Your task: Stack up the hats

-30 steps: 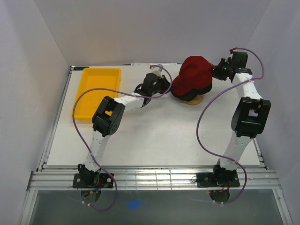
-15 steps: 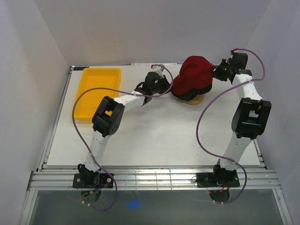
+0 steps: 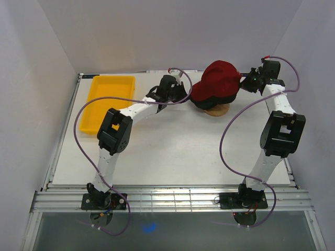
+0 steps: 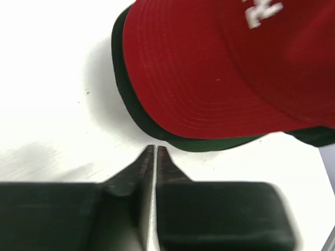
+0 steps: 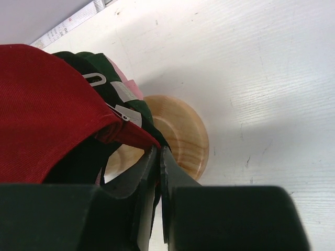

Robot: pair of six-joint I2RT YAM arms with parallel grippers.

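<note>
Three hats (image 3: 215, 88) stacked on stand (image 3: 219, 110) near counter's (image 3: 172, 146) far edge | left fingers (image 4: 137, 168) closed, empty | right fingers (image 5: 177, 175) closed at rear of red hat (image 5: 47, 104)

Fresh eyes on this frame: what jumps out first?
The dark red cap crowning a stack at the table's far edge, right of centre, dark green cap under it, on a wooden stand. Both grippers flank it with fingers together: left gripper just off the brims, right gripper at the rear. A yellow tray sits far left.
</note>
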